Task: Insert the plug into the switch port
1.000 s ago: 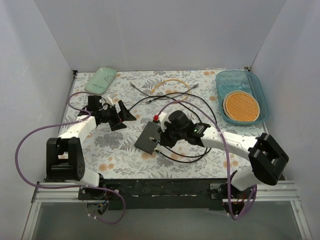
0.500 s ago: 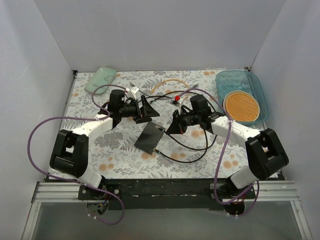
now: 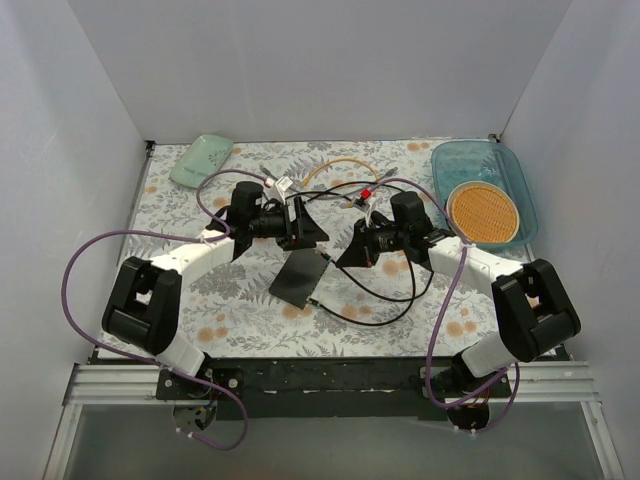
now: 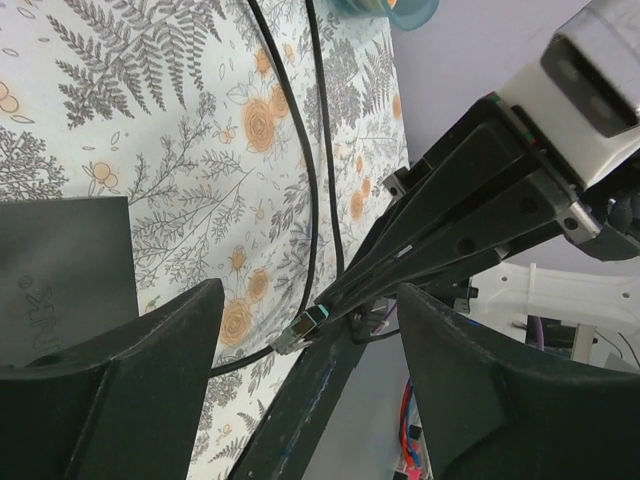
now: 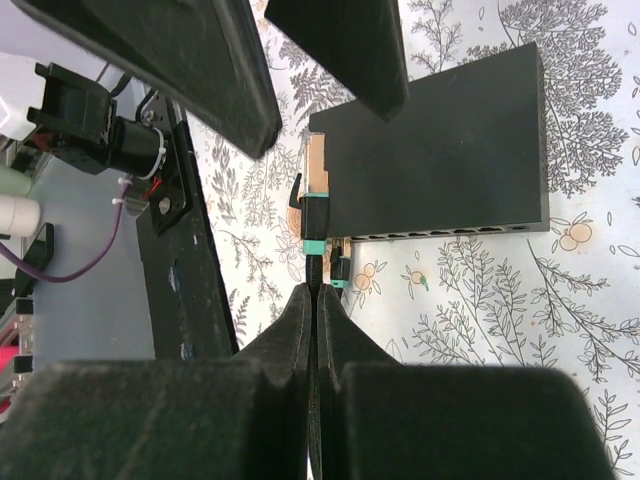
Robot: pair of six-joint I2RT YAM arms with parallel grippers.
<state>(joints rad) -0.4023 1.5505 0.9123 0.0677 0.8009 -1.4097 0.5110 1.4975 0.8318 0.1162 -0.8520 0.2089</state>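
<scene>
The switch (image 3: pixel 300 277) is a flat dark box lying on the floral table, with its row of ports (image 5: pixel 450 234) along one long edge. My right gripper (image 5: pixel 316 296) is shut on a black cable just behind the plug (image 5: pixel 316 200). The plug has a teal band and hangs above the corner of the switch (image 5: pixel 440 140). My left gripper (image 3: pixel 312 228) is open just left of the right gripper (image 3: pixel 346 258), and its fingers (image 5: pixel 200 70) flank the plug from beyond. In the left wrist view the plug (image 4: pixel 298 331) pokes out between my wide-apart left fingers (image 4: pixel 110 390). A second teal-banded plug (image 5: pixel 340 270) lies at the port edge.
Black cable loops (image 3: pixel 385 300) run over the table right of the switch. A teal tray (image 3: pixel 523 190) holding an orange disc (image 3: pixel 482 212) stands back right. A mint green object (image 3: pixel 202 158) lies back left, and a beige cable (image 3: pixel 340 163) at the back centre.
My left arm has swung right to the middle, and its jaws have narrowed somewhat. My right gripper has pulled back from the switch towards the right, still gripping the cable.
</scene>
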